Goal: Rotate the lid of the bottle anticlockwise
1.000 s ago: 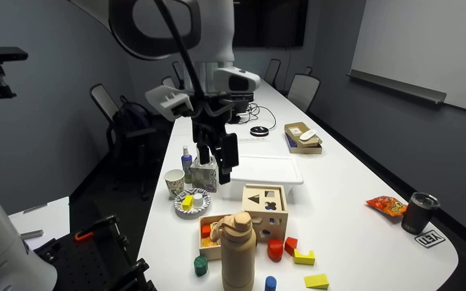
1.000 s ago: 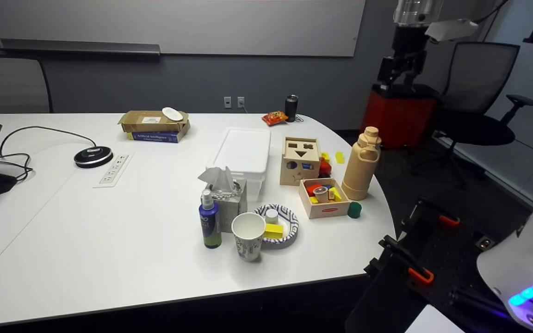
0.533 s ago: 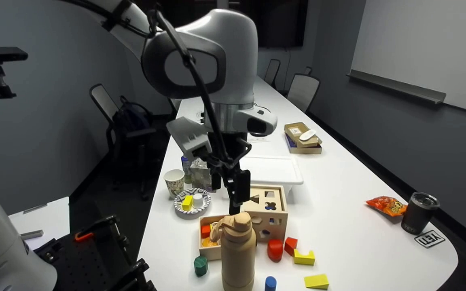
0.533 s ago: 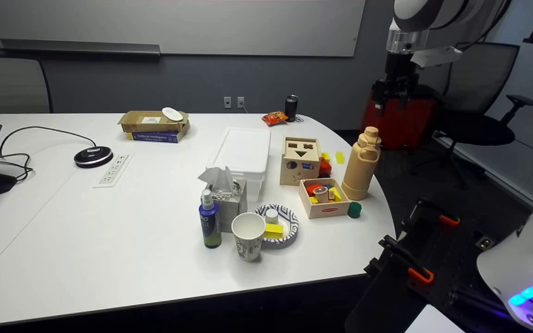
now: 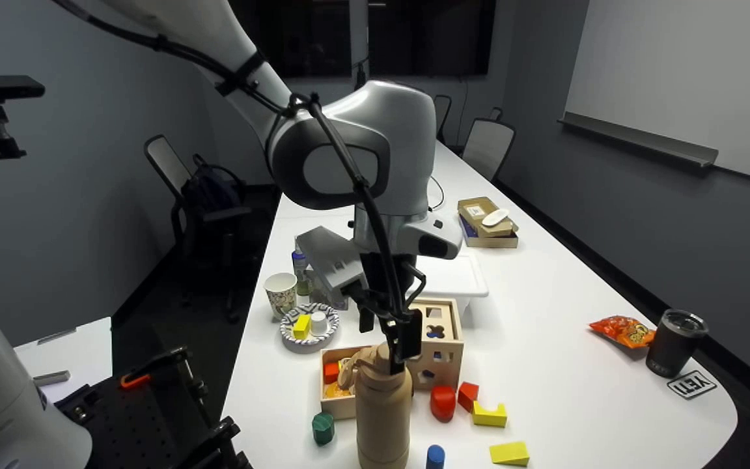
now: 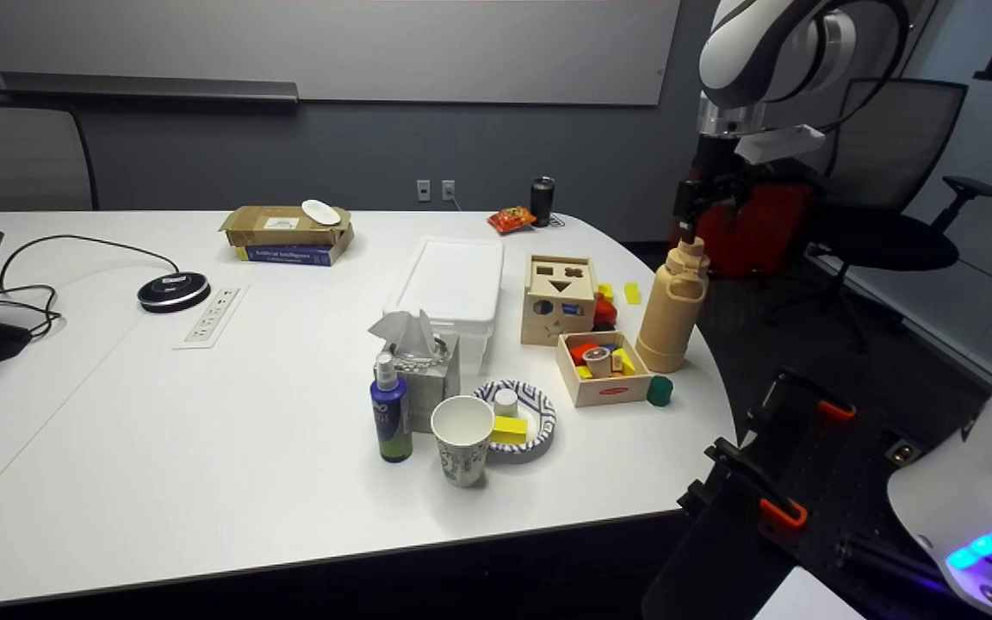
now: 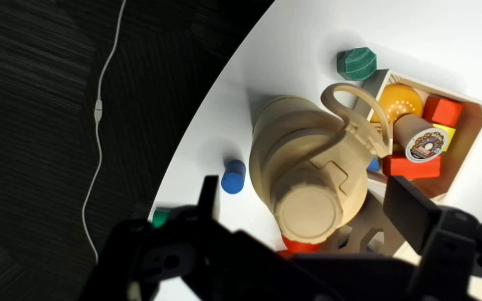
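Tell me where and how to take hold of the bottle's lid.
Likely best: pinch the lid across its round side wall, coming down from above with the open tool. The bottle stands upright and the lid is a raised round knob; the carry loop juts out to one side, so avoid it.

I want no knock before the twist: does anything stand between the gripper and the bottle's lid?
Nothing visible: in the wrist view the lid shows uncovered ahead of the open gripper, with the loop handle jutting to one side.
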